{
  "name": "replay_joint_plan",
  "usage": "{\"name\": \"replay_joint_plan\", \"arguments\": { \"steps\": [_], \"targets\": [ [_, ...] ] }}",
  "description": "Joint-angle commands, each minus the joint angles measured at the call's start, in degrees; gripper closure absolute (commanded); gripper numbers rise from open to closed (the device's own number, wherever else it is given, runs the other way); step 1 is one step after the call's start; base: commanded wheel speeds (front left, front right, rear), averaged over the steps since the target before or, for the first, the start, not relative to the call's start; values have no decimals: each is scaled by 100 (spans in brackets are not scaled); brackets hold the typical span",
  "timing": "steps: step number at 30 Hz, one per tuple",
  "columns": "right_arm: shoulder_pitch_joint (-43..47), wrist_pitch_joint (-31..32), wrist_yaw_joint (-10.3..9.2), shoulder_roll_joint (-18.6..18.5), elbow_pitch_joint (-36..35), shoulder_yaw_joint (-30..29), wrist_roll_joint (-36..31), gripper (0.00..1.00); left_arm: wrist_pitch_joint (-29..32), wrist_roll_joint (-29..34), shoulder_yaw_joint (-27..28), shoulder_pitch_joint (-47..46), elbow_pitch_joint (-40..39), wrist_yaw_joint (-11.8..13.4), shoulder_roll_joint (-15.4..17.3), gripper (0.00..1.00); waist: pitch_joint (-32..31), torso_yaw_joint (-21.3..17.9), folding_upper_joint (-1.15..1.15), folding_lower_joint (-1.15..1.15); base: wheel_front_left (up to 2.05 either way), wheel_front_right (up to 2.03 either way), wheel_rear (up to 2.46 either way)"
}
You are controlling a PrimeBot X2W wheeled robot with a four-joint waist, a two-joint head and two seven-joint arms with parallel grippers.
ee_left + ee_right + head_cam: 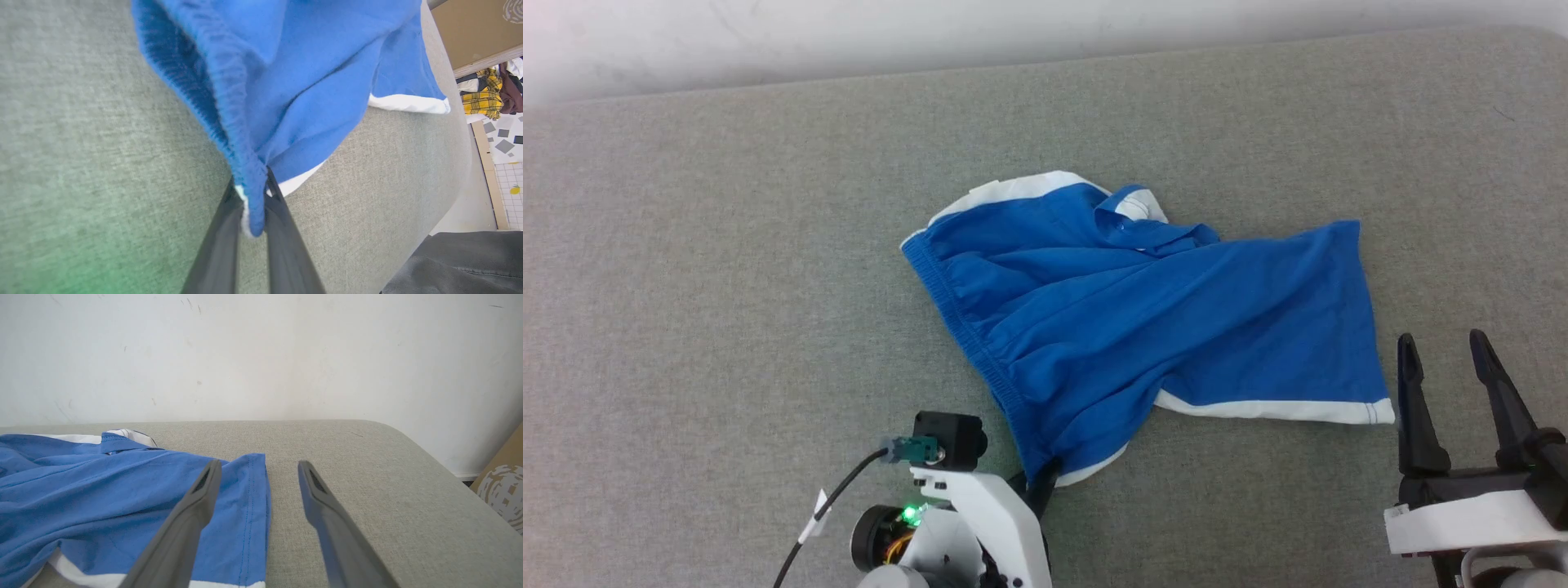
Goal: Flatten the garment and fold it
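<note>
The garment [1143, 318], bright blue shorts with white trim, lies crumpled on the grey table, its gathered waistband running down the left side and one leg spread to the right. My left gripper [1041, 482] is shut on the waistband's near corner. The left wrist view shows that fold of the garment [306, 81] pinched between the two dark fingers [286, 228]. My right gripper [1445, 359] stands open just right of the white hem, with nothing between its fingers. In the right wrist view this gripper [259, 469] hovers over the leg edge of the garment [102, 490].
The grey fabric table [727, 286] ends at a white wall [931, 33] at the back. Its rounded right corner [392, 433] drops off toward a cardboard box [502, 482]. A pile of clothes [490, 94] lies on the tiled floor beyond the table.
</note>
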Motion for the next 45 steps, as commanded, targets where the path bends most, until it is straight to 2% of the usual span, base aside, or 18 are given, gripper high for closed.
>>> {"name": "replay_joint_plan", "arguments": {
  "steps": [1, 6, 14, 17, 24, 29, 38, 39, 41, 45],
  "targets": [
    [-95, -47, -5, 8, 11, 1, 37, 0, -6, -15, -47, 28, 187, 17, 8, 100, -3, 4, -1, 0, 0, 0, 0],
    [-103, -52, -5, 8, 14, 51, 9, 0, -443, -62, 254, -27, -40, 97, 57, 100, -68, 75, -1, 0, 0, 0, 0],
    [-65, 188, -5, 8, -19, 56, -80, 0, -867, -106, 832, 356, -616, 458, 224, 100, -121, 213, -1, 0, 0, 0, 0],
    [105, 696, -5, 8, 29, 139, 88, 0, -1012, -170, 972, 597, -782, 533, 234, 100, -119, 300, -1, 0, 0, 0, 0],
    [447, 2167, -5, 8, -49, 390, 301, 0, -1121, -340, 830, 657, -783, 436, 147, 100, -65, 422, -1, 0, 0, 0, 0],
    [471, 2602, -5, 8, -111, 466, 325, 0, -1163, -345, 704, 528, -724, 422, 106, 100, -17, 448, -1, 0, 0, 0, 0],
    [338, 3161, -5, 8, 315, 703, 282, 0, -1193, -317, 659, 389, -624, 422, 118, 100, 58, 453, -1, 0, 0, 0, 0],
    [304, 3176, -5, 8, 366, 724, 280, 46, -1193, -320, 653, 378, -616, 421, 117, 100, 64, 456, -1, 0, 0, 0, 0],
    [246, 3201, -5, 8, 471, 727, 340, 100, -1189, -325, 635, 357, -595, 419, 114, 100, 71, 469, -1, 0, 0, 0, 0],
    [176, 3266, -5, 8, 544, 679, 533, 100, -1195, -367, 635, 349, -544, 432, 107, 100, 34, 477, -1, 0, 0, 0, 0]
  ]
}}
